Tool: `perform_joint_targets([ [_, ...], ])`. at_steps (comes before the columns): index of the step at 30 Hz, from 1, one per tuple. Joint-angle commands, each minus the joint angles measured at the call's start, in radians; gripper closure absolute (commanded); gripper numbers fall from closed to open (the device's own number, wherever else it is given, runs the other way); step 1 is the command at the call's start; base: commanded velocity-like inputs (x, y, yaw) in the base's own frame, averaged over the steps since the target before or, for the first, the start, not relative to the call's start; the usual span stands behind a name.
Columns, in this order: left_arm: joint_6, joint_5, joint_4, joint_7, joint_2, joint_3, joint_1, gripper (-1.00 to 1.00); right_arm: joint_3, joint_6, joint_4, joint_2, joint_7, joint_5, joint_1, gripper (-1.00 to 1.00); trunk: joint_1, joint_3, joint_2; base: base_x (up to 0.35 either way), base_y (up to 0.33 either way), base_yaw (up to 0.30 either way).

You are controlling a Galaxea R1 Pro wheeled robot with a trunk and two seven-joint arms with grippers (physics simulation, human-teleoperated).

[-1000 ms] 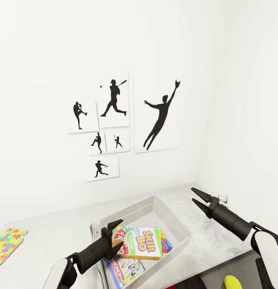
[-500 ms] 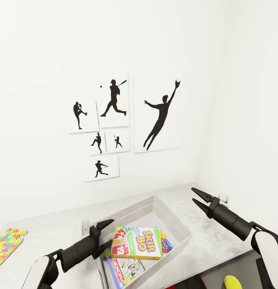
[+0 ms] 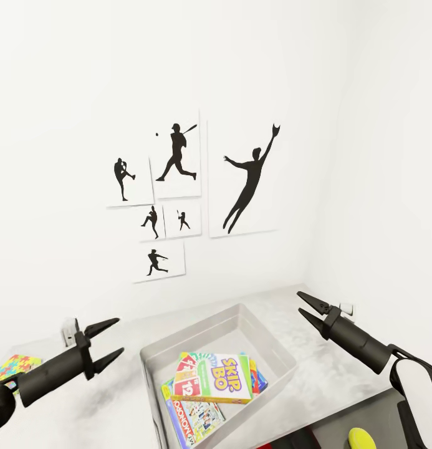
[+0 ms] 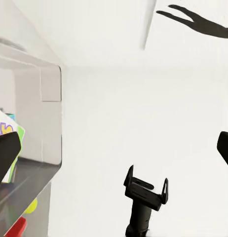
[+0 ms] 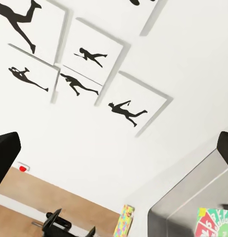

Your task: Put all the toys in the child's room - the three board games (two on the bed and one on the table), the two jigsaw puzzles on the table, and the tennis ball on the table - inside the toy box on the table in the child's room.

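Both grippers spread open, empty, above table (image 3: pixel 340 368).
Left gripper (image 3: pixel 107 343) beside toy box (image 3: pixel 272 349); right gripper (image 3: pixel 307 310) past its far corner; board games (image 3: pixel 213 378) stacked inside.

One toy box (image 3: pixel 275 368) on one pale surface (image 3: pixel 116 349), three game boxes stacked inside it with a Skip-Bo box (image 3: pixel 216 378) on top, one jigsaw puzzle (image 3: pixel 10 366), one yellow ball (image 3: pixel 364 438), six silhouette wall pictures (image 3: pixel 178 161), two arms with black jaws, both sets spread
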Motion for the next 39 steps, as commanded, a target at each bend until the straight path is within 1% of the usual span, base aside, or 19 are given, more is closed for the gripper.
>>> perform_joint_targets([
  [1, 0.004, 0.028, 0.0, 0.01, 0.017, 0.001, 0.0, -1.0, -0.001, 0.004, 0.0, 0.0, 0.009, 0.008, -0.001, -1.0, 0.0, 0.0, -0.001, 0.0, 0.0, 0.0],
  [2, 0.004, 0.062, 0.0, 0.01, 0.047, 0.001, -0.001, -1.0, -0.001, 0.004, 0.0, 0.0, 0.008, 0.008, -0.001, -1.0, 0.0, 0.0, -0.001, 0.0, 0.0, 0.0],
  [5, 0.005, 0.112, 0.0, 0.008, 0.093, 0.001, -0.001, -1.0, -0.001, 0.004, 0.0, 0.0, 0.008, 0.008, -0.001, -1.0, 0.0, 0.0, -0.001, 0.0, 0.0, 0.0],
  [6, 0.005, 0.12, 0.0, 0.008, 0.101, 0.002, -0.001, -1.0, -0.001, 0.004, 0.0, 0.0, 0.008, 0.008, -0.001, -1.0, 0.0, 0.0, -0.001, 0.0, 0.0, 0.0],
  [9, 0.006, 0.141, 0.001, 0.002, 0.123, 0.004, -0.001, -1.0, -0.001, 0.004, 0.0, 0.0, 0.008, 0.008, -0.001, -1.0, 0.0, 0.0, -0.001, 0.0, 0.0, 0.0],
  [11, 0.006, 0.146, 0.003, -0.012, 0.129, 0.004, -0.001, -1.0, -0.001, 0.004, 0.0, 0.0, 0.008, 0.008, -0.001, -1.0, 0.0, 0.0, -0.001, 0.0, 0.0, 0.0],
  [14, 0.006, 0.151, 0.012, -0.055, 0.134, -0.001, 0.0, -1.0, 0.0, 0.004, -0.001, 0.0, 0.008, 0.008, -0.001, -1.0, 0.0, 0.0, -0.001, 0.0, 0.0, 0.0],
  [15, 0.006, 0.152, 0.016, -0.094, 0.137, -0.003, 0.0, -1.0, 0.0, 0.004, -0.001, 0.0, 0.008, 0.008, -0.001, -1.0, 0.0, 0.0, -0.001, 0.0, 0.0, 0.0],
  [17, 0.006, 0.152, 0.018, -0.135, 0.141, -0.005, 0.001, -1.0, 0.0, 0.004, -0.001, 0.0, 0.008, 0.008, -0.001, -1.0, 0.0, 0.0, -0.001, 0.0, 0.0, 0.0],
  [19, 0.006, 0.149, 0.02, -0.185, 0.16, -0.007, 0.003, -1.0, 0.0, 0.004, -0.001, 0.0, 0.008, 0.008, -0.001, -1.0, 0.0, 0.0, -0.001, 0.0, 0.0, 0.0],
  [21, 0.006, 0.146, 0.02, -0.213, 0.201, -0.026, 0.004, -1.0, 0.0, 0.004, -0.001, 0.0, 0.008, 0.008, -0.001, -1.0, 0.0, 0.0, -0.001, 0.0, 0.0, 0.0],
  [22, 0.006, 0.145, 0.022, -0.226, 0.238, -0.058, 0.004, -1.0, 0.0, 0.004, -0.001, 0.0, 0.008, 0.009, -0.001, -1.0, 0.0, 0.0, -0.001, 0.0, 0.0, 0.0],
  [24, 0.006, 0.147, 0.024, -0.24, 0.278, -0.093, 0.005, -1.0, 0.0, 0.004, -0.001, 0.0, 0.008, 0.008, -0.001, -1.0, 0.0, 0.0, -0.001, 0.0, 0.0, 0.0],
  [25, 0.006, 0.148, 0.028, -0.257, 0.316, -0.129, 0.005, -1.0, 0.0, 0.004, -0.001, 0.0, 0.008, 0.008, -0.001, -1.0, 0.0, 0.0, -0.001, 0.0, 0.0, 0.0],
  [29, 0.006, 0.143, 0.064, -0.322, 0.369, -0.183, 0.005, -1.0, 0.0, 0.004, -0.001, 0.001, 0.007, 0.009, -0.001, -1.0, 0.0, 0.0, -0.001, 0.0, 0.0, 0.0],
  [33, 0.006, 0.139, 0.118, -0.36, 0.387, -0.201, 0.002, -1.0, 0.0, 0.004, -0.001, 0.002, 0.007, 0.008, -0.001, -1.0, 0.0, 0.0, -0.001, 0.0, 0.0, 0.0],
  [36, 0.006, 0.125, 0.134, -0.368, 0.396, -0.207, -0.002, -1.0, 0.0, 0.004, -0.001, 0.002, 0.008, 0.009, -0.001, -1.0, 0.0, 0.0, -0.001, 0.0, 0.0, 0.0],
  [37, 0.006, 0.115, 0.137, -0.369, 0.398, -0.209, -0.004, -1.0, 0.0, 0.004, -0.001, 0.002, 0.008, 0.009, -0.001, -1.0, 0.0, 0.0, -0.001, 0.0, 0.0, 0.0],
  [39, 0.006, 0.061, 0.143, -0.371, 0.407, -0.212, -0.013, -1.0, 0.0, 0.003, -0.001, 0.002, 0.008, 0.009, -0.001, -1.0, 0.0, 0.0, -0.001, 0.0, 0.0, 0.0],
])
